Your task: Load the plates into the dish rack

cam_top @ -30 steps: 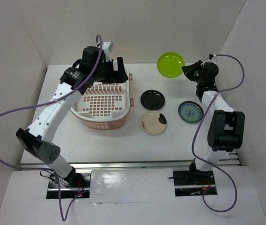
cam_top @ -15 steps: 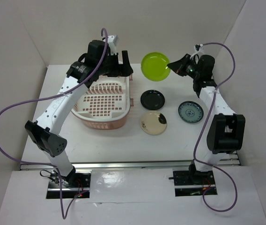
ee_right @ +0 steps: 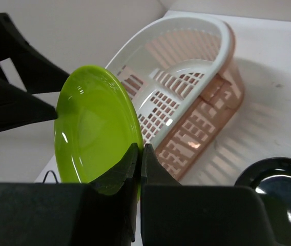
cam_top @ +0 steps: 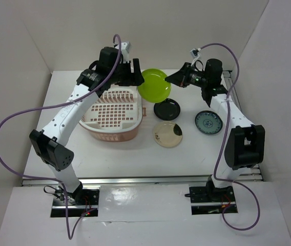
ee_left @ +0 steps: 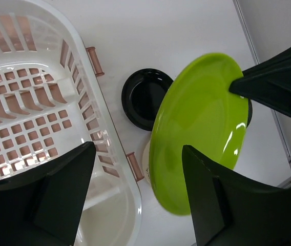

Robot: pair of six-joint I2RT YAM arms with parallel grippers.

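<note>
We are pinching the rim of the lime green plate (cam_top: pixel 154 84) at frame center with our right gripper (cam_top: pixel 169 79); our left gripper (ee_left: pixel 138 152) is gaping wide, holding nothing.

A white table (cam_top: pixel 115 154) is enclosed on three sides by plain white panels: a back wall (cam_top: pixel 186 31) and two side walls (cam_top: pixel 12 77). Soft, even light is cast, and only faint shadows are seen. A metal rail (cam_top: pixel 145 180) is fixed along the near edge.
</note>
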